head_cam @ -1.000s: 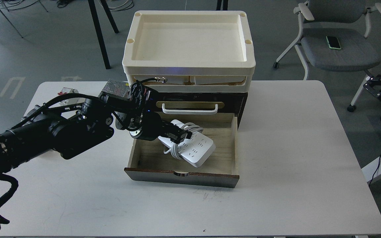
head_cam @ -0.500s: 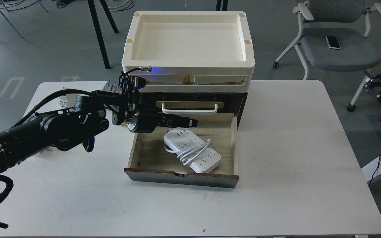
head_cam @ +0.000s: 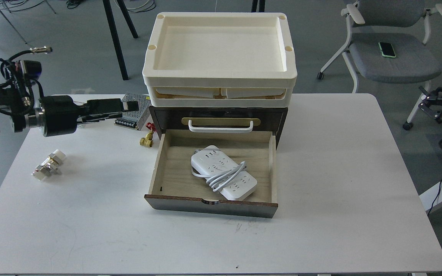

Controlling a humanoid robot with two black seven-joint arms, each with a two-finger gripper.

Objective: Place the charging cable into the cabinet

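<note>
The charging cable [head_cam: 223, 172], a white power strip with its cord coiled round the middle, lies flat inside the pulled-out pale wood drawer [head_cam: 167, 168] of the dark brown cabinet [head_cam: 280, 119]. Nothing touches it. The white handle [head_cam: 220, 126] sits above the drawer, and cream trays [head_cam: 219, 82] are stacked on top. My left gripper [head_cam: 127, 106] is held level over the table, left of the cabinet and well away from the drawer; it looks open and holds nothing. A black gripper-like part [head_cam: 434, 103] at the right edge, off the table, seems to be my right gripper; its fingers are unclear.
A perforated grey power-supply box [head_cam: 134, 115] lies just behind my left gripper's tip. A small brass fitting with a red handle [head_cam: 147, 138] sits by the drawer's left side. A small white and metal part [head_cam: 47, 165] lies at the table's left. A grey chair [head_cam: 393, 57] holding a phone stands far right.
My left gripper let go of the power strip, which now lies flat in the drawer. The arm then pulled out of the drawer and far to the left, uncovering the items on the table.
</note>
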